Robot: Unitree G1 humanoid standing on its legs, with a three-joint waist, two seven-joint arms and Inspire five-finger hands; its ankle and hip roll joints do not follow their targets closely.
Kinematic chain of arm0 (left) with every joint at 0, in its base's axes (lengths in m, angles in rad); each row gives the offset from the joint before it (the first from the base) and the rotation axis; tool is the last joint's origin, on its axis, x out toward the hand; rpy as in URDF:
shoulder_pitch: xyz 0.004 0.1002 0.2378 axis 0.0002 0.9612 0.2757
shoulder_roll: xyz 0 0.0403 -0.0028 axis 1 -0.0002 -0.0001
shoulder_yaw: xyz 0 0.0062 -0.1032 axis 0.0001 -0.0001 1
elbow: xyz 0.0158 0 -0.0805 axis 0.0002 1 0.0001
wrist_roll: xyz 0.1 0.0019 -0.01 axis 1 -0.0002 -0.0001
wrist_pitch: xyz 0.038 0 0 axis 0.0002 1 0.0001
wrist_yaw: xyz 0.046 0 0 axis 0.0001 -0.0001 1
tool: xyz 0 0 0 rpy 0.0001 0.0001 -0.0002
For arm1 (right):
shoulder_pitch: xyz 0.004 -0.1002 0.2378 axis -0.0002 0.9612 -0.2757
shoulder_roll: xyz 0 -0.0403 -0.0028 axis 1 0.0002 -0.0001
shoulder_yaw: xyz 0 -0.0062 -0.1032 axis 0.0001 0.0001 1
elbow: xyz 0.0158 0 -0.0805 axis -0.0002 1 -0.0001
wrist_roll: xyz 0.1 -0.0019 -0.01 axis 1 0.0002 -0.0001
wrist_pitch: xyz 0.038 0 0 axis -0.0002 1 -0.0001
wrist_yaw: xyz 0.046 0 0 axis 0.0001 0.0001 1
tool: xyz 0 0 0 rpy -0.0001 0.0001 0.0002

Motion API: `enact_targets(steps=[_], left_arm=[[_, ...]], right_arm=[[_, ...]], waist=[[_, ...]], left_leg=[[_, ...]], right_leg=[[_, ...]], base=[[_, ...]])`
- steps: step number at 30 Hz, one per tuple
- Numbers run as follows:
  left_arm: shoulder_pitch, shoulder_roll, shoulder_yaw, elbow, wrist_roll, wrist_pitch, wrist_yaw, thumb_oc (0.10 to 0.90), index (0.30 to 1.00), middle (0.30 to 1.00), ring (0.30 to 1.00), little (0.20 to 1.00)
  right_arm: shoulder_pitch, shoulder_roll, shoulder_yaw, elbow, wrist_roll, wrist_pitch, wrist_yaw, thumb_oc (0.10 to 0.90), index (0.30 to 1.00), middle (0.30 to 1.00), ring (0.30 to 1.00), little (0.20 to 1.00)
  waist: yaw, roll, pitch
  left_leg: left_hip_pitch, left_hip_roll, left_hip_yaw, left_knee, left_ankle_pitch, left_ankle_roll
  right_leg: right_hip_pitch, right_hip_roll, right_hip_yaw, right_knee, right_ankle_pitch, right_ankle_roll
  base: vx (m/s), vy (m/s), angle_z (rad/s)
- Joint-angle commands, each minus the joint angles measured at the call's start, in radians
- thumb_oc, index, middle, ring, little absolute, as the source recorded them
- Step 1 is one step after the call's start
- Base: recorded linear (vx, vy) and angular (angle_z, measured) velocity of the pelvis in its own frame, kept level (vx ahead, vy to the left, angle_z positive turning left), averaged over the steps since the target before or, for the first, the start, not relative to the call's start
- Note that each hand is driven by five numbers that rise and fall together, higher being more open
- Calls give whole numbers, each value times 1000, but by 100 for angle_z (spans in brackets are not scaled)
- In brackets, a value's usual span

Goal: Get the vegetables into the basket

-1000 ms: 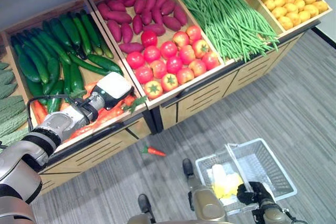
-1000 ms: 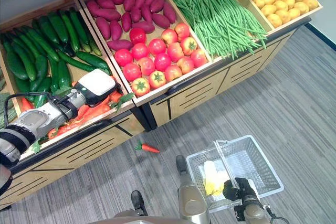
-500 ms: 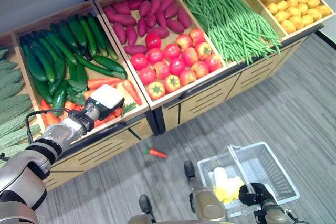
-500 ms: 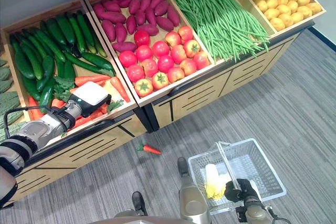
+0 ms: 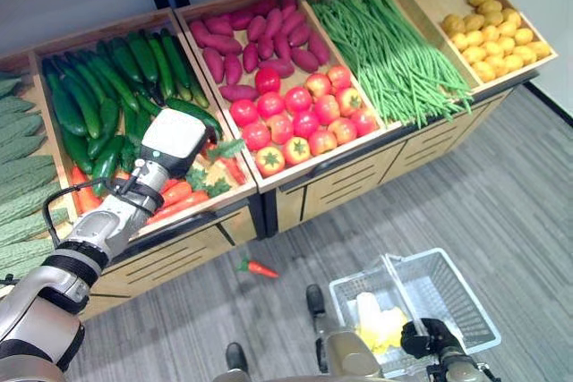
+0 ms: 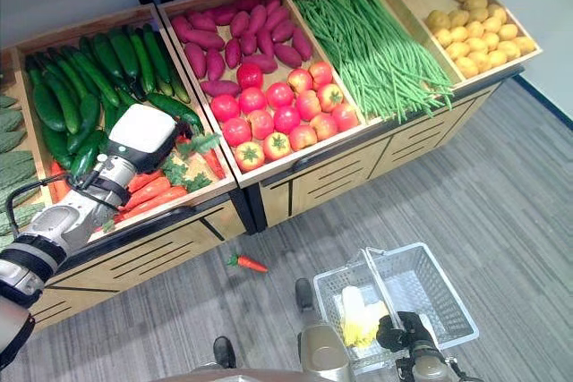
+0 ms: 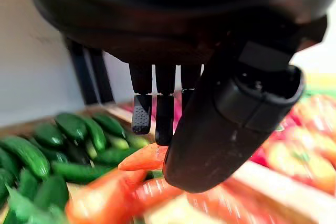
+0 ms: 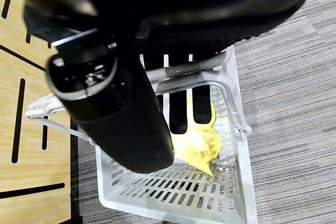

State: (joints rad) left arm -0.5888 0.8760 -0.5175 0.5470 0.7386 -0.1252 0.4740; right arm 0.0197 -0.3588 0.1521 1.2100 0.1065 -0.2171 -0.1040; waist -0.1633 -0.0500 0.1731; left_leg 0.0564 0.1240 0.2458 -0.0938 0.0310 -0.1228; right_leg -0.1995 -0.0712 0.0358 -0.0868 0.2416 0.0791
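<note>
Orange carrots point(image 5: 176, 194) heaped in the wooden bin's point(image 5: 235, 194) front; left hand point(image 7: 220, 108) now risen higher over them, fingers point(image 7: 142, 111) straight, holding a carrot. White wire basket point(image 5: 466, 306) on grey floor, right hand point(image 8: 113, 106) clenched round its handle point(image 8: 186, 74). Stray carrot point(image 5: 257, 267) lying on the floor.

Shop: wooden produce bins point(image 5: 295, 187)

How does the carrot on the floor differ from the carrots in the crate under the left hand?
The carrot on the floor lies alone on grey carpet, between the display and the basket; the crate carrots are piled together beside cucumbers. The floor carrot has no hand near it; the left hand hovers over the crate carrots. Both are orange with green tops.
</note>
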Motion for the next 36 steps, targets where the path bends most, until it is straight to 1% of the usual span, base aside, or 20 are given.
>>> enact_targets(steps=[1,2,3,4,5,6,7,8,9,10,11,12,13,14,15,19,21,23,30,36], left_arm=[[-74,20,156,-77,-99,22,124,400,300,300,300,300],[-62,3,181,-89,-131,16,133,400,300,300,300,300],[-30,-33,232,-127,-193,1,148,400,300,300,300,300],[-25,-33,236,-130,-193,2,147,400,300,300,300,300],[-2,-90,285,-165,-291,-30,163,400,300,300,300,300],[1,-90,288,-168,-291,-30,161,400,300,300,300,300],[25,-129,323,-199,-364,-48,163,400,300,300,300,300],[40,-211,370,-234,-507,-92,175,400,300,300,300,300],[58,-229,392,-249,-560,-103,155,400,300,300,300,300],[72,-294,423,-279,-715,-151,184,400,300,300,300,300],[100,-350,442,-320,-935,-208,121,400,300,300,300,300],[102,-349,444,-321,-940,-209,117,400,300,300,300,300],[119,-368,441,-337,-1071,-241,57,400,300,300,300,300],[168,-381,444,-375,-1263,-261,-44,400,300,300,300,300],[170,-380,446,-374,-1267,-261,-48,400,300,300,300,300],[268,-431,441,-422,-1579,-276,-197,400,300,300,300,300],[313,-450,437,-428,-1651,-270,-244,400,300,300,300,300],[352,-465,418,-436,-1691,-259,-285,400,300,300,300,300],[418,-483,419,-459,-1717,-252,-347,400,300,300,300,300],[447,-472,417,-490,-1695,-242,-374,400,300,300,300,300]], right_arm=[[17,-30,31,-18,8,-36,-21,400,300,300,300,300],[17,-26,29,-18,5,-36,-23,400,300,300,300,300],[19,-21,28,-21,1,-34,-31,400,300,300,300,300],[20,-23,29,-21,1,-34,-31,400,300,300,300,300],[17,-19,27,-20,-6,-31,-39,400,300,300,300,300],[18,-21,28,-20,-6,-31,-39,400,300,300,300,300],[18,-20,25,-25,-10,-30,-43,400,300,300,300,300],[20,-17,27,-34,-18,-29,-49,400,300,300,300,300],[20,-20,22,-38,-22,-24,-55,400,300,300,300,300],[18,-25,21,-43,-30,-22,-59,400,300,300,300,300],[18,-33,17,-70,-38,-16,-61,400,300,300,300,300],[20,-35,17,-72,-38,-15,-61,400,300,300,300,300],[21,-40,16,-94,-42,-14,-57,400,300,300,300,300],[31,-52,8,-115,-50,-6,-48,400,300,300,300,300],[32,-52,9,-116,-50,-5,-48,400,300,300,300,300],[53,-57,-2,-127,-65,6,-33,400,300,300,300,300],[64,-53,-4,-130,-69,7,-24,400,300,300,300,300],[69,-46,-7,-126,-69,7,-22,400,300,300,300,300],[83,-37,-19,-117,-66,1,-17,400,300,300,300,300],[84,-35,-35,-95,-58,1,-11,400,300,300,300,300]], waist=[[-11,-14,-47],[-9,-17,-50],[-10,-20,-54],[-11,-19,-55],[-12,-22,-57],[-13,-21,-58],[-14,-22,-60],[-15,-23,-57],[-16,-24,-59],[-18,-22,-60],[-21,-22,-62],[-21,-21,-63],[-23,-20,-62],[-24,-17,-64],[-24,-17,-65],[-23,-14,-69],[-22,-14,-71],[-19,-17,-70],[-13,-19,-71],[-5,-23,-69]], left_leg=[[15,26,-33,6,-49,-8],[17,26,-32,6,-49,-8],[20,28,-31,6,-50,-8],[21,28,-30,6,-51,-8],[23,28,-31,6,-51,-8],[24,28,-31,6,-51,-8],[26,27,-31,6,-52,-7],[32,27,-30,6,-57,-6],[29,27,-29,6,-54,-7],[33,27,-30,6,-54,-6],[32,27,-30,6,-53,-5],[32,27,-29,6,-53,-5],[32,26,-30,6,-52,-4],[35,27,-30,6,-52,-5],[35,27,-30,6,-52,-5],[37,26,-33,6,-50,-6],[37,25,-34,6,-49,-5],[38,26,-36,6,-47,-5],[45,24,-35,6,-49,-1],[62,17,-32,6,-54,8]], right_leg=[[65,-114,29,8,-99,132],[67,-114,28,8,-100,132],[70,-114,31,8,-102,130],[70,-114,31,8,-102,130],[72,-114,33,8,-103,128],[72,-114,33,8,-103,128],[73,-114,33,8,-103,128],[80,-113,33,9,-107,128],[76,-114,34,8,-103,127],[79,-113,34,7,-103,125],[77,-113,36,8,-100,125],[78,-113,36,8,-101,125],[78,-113,38,8,-100,124],[81,-112,37,8,-100,122],[81,-112,37,8,-100,122],[87,-112,35,5,-99,120],[89,-112,36,4,-100,119],[92,-113,33,5,-101,117],[100,-114,35,6,-105,116],[111,-118,40,9,-110,118]], base=[[0,0,0],[0,0,0],[0,0,0],[0,0,0],[0,0,0],[0,0,0],[0,0,0],[0,0,0],[0,0,0],[0,0,0],[0,0,0],[0,0,0],[0,0,0],[0,9,-3],[8,6,-3],[0,0,0],[0,0,0],[0,0,0],[-1,0,0],[0,7,0]])
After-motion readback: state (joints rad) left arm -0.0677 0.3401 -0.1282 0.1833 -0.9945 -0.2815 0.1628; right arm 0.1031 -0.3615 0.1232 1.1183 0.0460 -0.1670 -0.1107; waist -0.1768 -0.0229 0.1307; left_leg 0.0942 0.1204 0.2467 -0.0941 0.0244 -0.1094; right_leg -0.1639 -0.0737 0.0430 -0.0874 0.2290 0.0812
